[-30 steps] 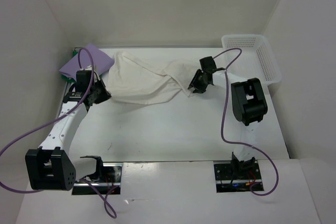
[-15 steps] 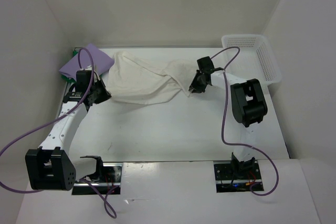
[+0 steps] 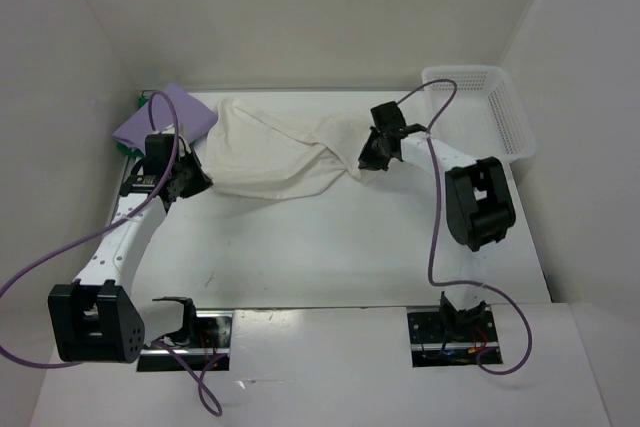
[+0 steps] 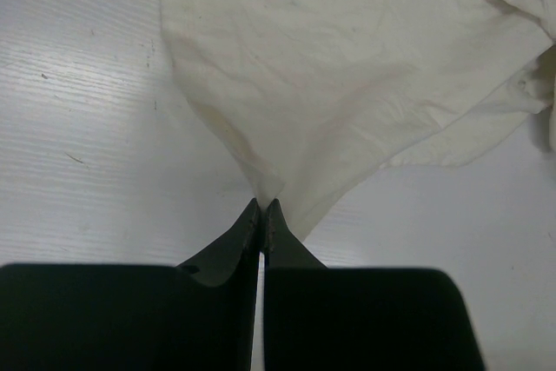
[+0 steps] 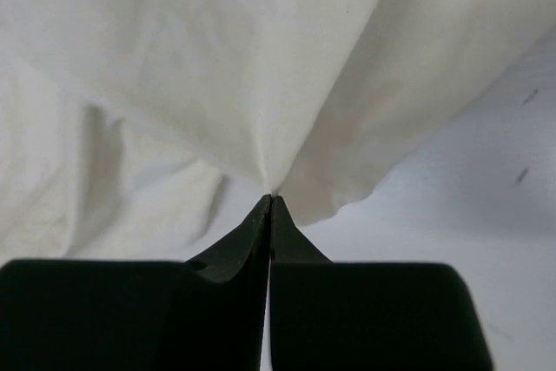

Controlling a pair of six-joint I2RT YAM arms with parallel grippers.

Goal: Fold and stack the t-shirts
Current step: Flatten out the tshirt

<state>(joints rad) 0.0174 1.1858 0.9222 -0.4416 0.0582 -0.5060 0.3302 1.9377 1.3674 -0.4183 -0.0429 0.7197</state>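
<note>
A cream-white t-shirt lies crumpled across the back of the table. My left gripper is shut on its near left edge; the left wrist view shows the cloth pinched into a point at the left gripper's tips. My right gripper is shut on the shirt's right end, and the right wrist view shows the fabric gathered between the right gripper's tips. A folded lavender-purple t-shirt rests at the back left corner, with a sliver of green cloth showing under it.
A white lattice basket stands at the back right corner. White walls close in the table on three sides. Purple cables loop from both arms over the table's near part.
My right gripper has closed on the shirt's right end and shifted slightly toward the back. The left arm and its grip have not moved.
</note>
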